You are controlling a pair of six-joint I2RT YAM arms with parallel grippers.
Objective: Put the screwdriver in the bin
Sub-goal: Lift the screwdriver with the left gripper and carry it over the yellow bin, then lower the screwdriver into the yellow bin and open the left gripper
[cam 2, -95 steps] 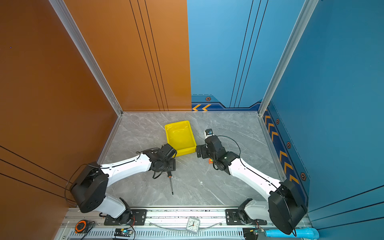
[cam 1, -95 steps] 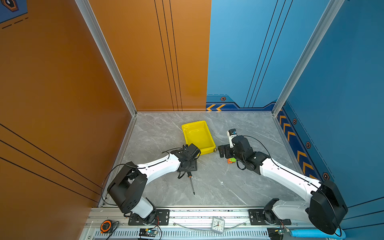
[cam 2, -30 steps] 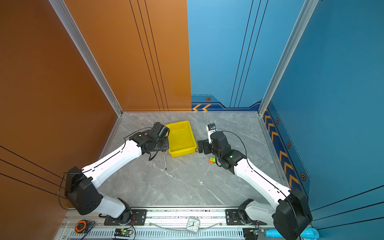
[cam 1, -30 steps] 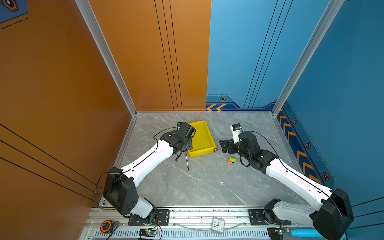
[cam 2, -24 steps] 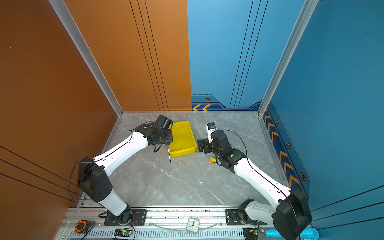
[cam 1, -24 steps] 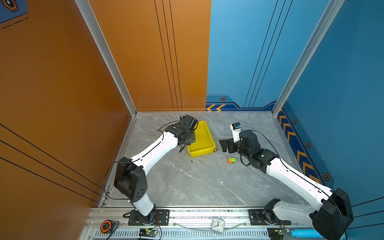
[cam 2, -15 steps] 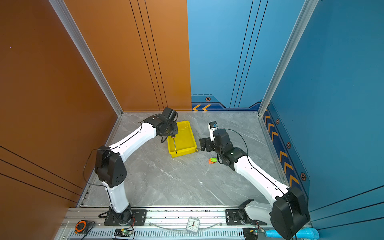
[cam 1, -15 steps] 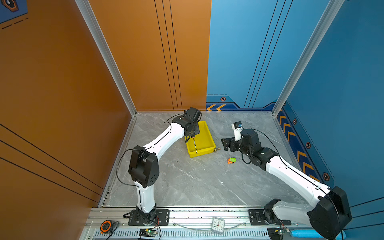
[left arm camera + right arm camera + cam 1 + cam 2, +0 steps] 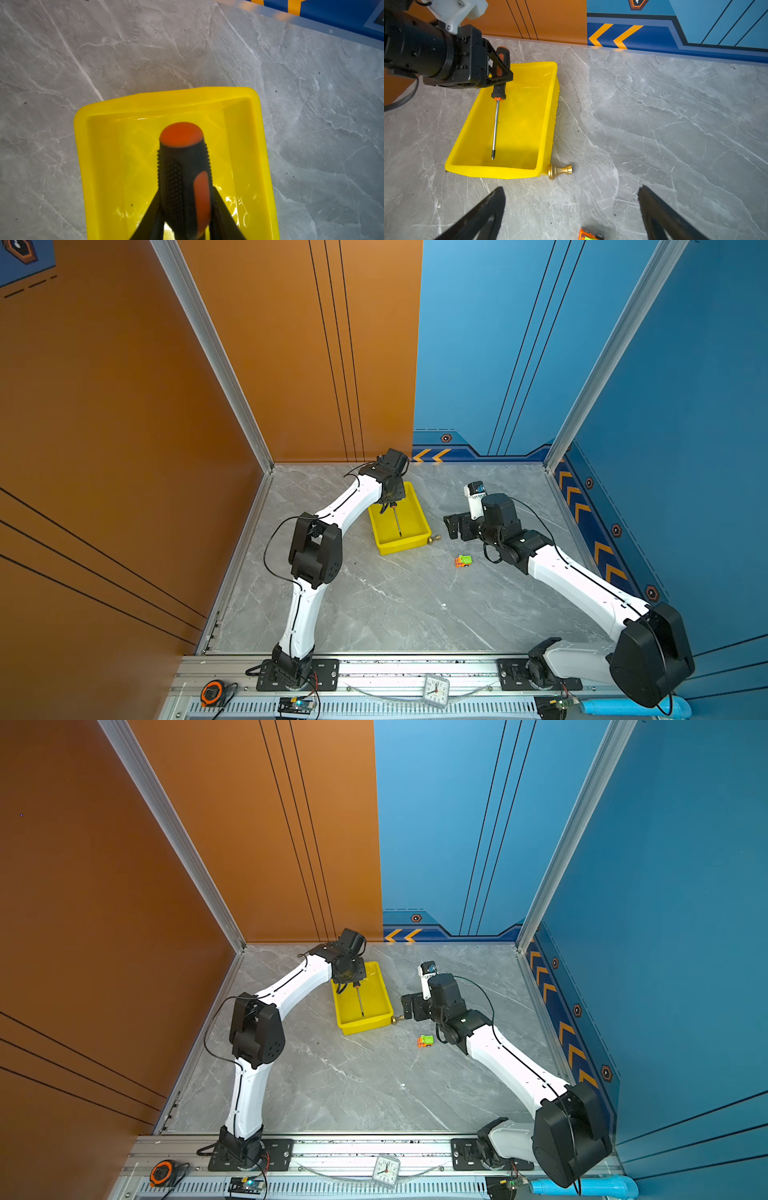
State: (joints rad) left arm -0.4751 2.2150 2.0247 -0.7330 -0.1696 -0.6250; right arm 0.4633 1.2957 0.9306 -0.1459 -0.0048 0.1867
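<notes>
The yellow bin lies on the grey floor, seen in both top views. My left gripper hangs over the bin's far end, shut on the black-and-orange handle of the screwdriver. The grey shaft slants down inside the bin, its tip low over the bin floor near the front wall; whether it touches I cannot tell. My right gripper stands open and empty just right of the bin.
A gold knob lies against the bin's near right corner. A small orange-and-green toy car sits on the floor below the right gripper. Orange and blue walls close in the back and sides.
My left arm has carried the screwdriver from in front of the bin to over it, so the shaft now points down inside. The right gripper has barely moved.
</notes>
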